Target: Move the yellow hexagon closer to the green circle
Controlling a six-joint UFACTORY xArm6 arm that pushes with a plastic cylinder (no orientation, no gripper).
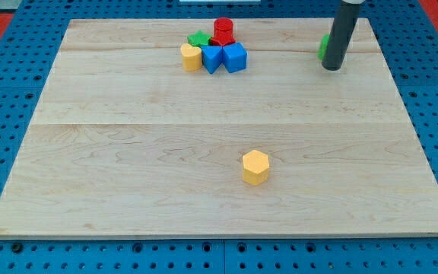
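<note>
The yellow hexagon [255,167] sits alone on the wooden board, below the middle toward the view's bottom. A green block [323,46], likely the green circle, is at the view's top right, mostly hidden behind my rod. My tip [331,68] rests on the board just to the right of and below that green block, far from the yellow hexagon, up and to its right.
A cluster sits at the view's top centre: a yellow block [191,57], two blue blocks [212,58] [235,57], a green star-like block [198,39] and two red blocks [223,31]. The board's edges [219,234] border a blue pegboard.
</note>
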